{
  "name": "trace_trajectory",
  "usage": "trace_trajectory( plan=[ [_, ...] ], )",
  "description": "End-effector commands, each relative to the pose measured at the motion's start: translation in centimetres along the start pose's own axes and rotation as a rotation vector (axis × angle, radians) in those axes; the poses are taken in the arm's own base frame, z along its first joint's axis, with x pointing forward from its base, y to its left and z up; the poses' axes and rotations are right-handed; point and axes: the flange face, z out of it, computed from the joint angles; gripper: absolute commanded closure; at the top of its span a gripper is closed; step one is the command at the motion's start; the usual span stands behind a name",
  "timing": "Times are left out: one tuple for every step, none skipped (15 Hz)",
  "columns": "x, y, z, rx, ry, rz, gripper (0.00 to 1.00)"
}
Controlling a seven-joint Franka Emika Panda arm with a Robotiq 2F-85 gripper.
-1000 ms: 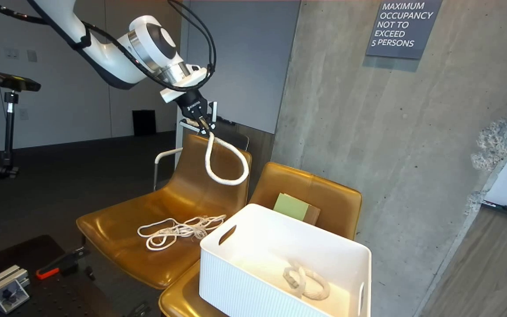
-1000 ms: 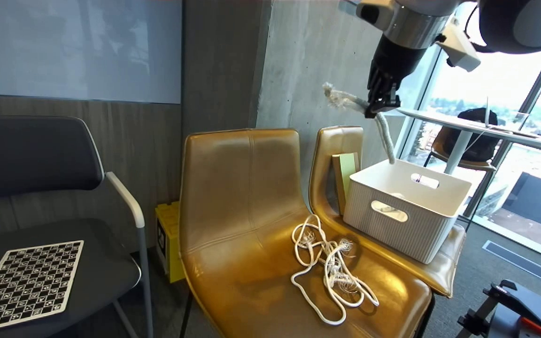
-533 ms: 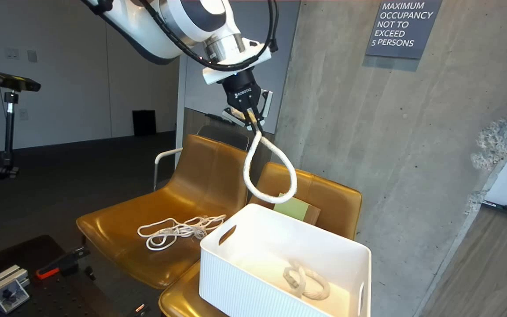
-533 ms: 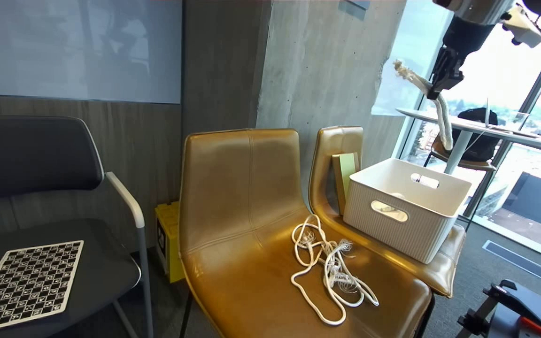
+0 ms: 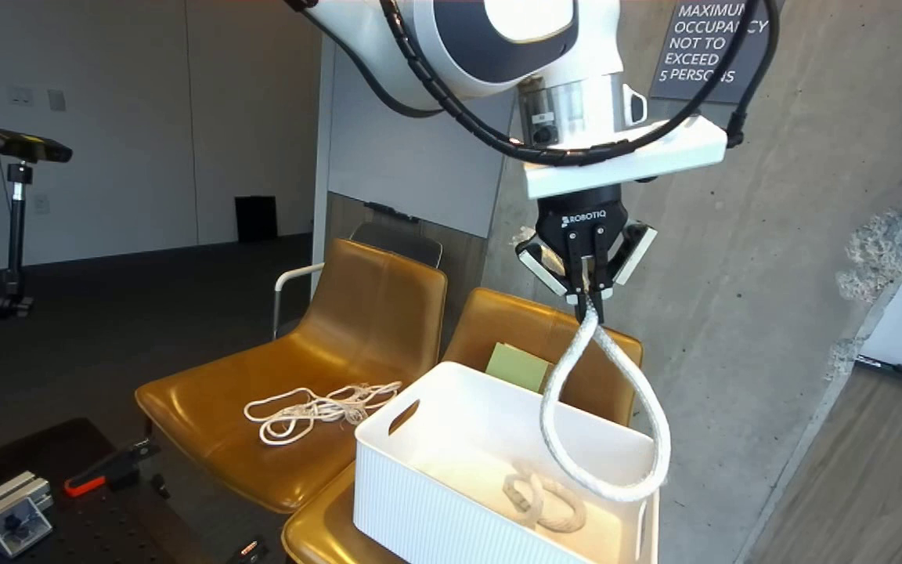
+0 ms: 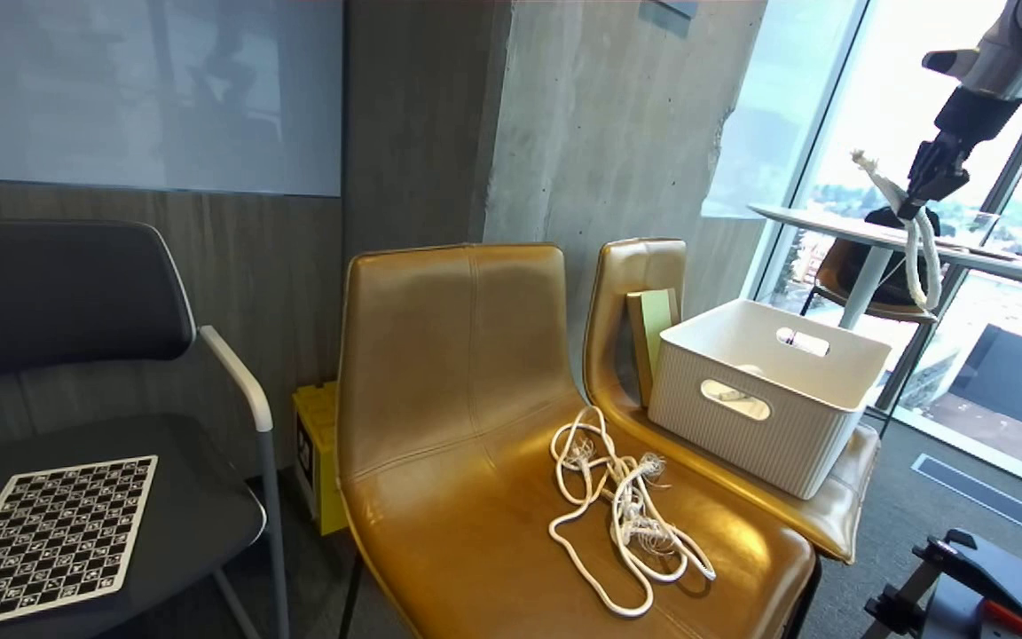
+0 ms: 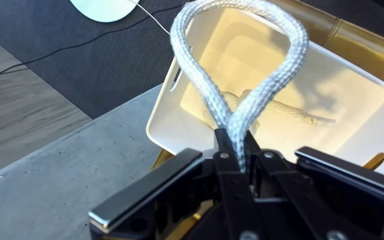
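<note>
Aloft, the robot's black two-fingered gripper (image 5: 589, 309) holds a thick white braided rope (image 7: 201, 81) bent into a teardrop loop, its jaws pinched narrow around the neck where the strands meet. A pale frayed end (image 6: 870, 171) juts from the opposite side of the grip. The loop hangs by the short end of a white rectangular plastic bin (image 5: 435, 501) with ribbed walls, overlapping that end's rim in the wrist view; whether its lowest curve sits above or below the rim is hard to tell. Inside, a cream knotted rope (image 7: 285, 110) lies on the bin's floor. The bin rests on a tan-gold leather-look chair (image 6: 631, 271); on a matching chair beside it (image 5: 216, 399), toward the edge nearest the bin, lies a tangle of thin white cord (image 6: 632, 506) with frayed tufts.

Trouble could start at that short rim — a loop this wide might catch there or drape half outside if lowered without shifting inward. A tug on a snagged loop could drag the bin across the smooth seat, or pull the soft rope from the jaws. Released over the knotted rope, it might tangle — and the frayed end, close to the gripper's linkages, could cling there as the jaws part.
</note>
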Motion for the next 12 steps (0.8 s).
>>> trace_trajectory(
  plan=[
    [0.1, 0.7, -0.2, 0.016, 0.064, -0.045, 0.97],
    [0.7, 0.0, -0.3, 0.02, 0.075, -0.063, 0.97],
    [1.8, -1.2, -0.5, 0.023, 0.083, -0.083, 0.97],
    [2.9, -2.1, -0.3, 0.024, 0.085, -0.098, 0.97],
    [4.1, -3.2, -0.2, 0.031, 0.089, -0.118, 0.97],
    [5.4, -4.2, 0.2, 0.039, 0.091, -0.137, 0.97],
    [6.5, -5.1, 0.6, 0.048, 0.092, -0.155, 0.97],
    [7.4, -5.7, 0.8, 0.056, 0.091, -0.164, 0.97],
    [8.1, -6.1, 1.2, 0.067, 0.083, -0.163, 0.72],
    [8.4, -6.3, 1.6, 0.066, 0.073, -0.152, 0.63],
    [8.2, -6.3, 1.7, 0.065, 0.064, -0.141, 0.57],
    [7.8, -6.4, 1.8, 0.059, 0.057, -0.127, 0.49]
  ],
)
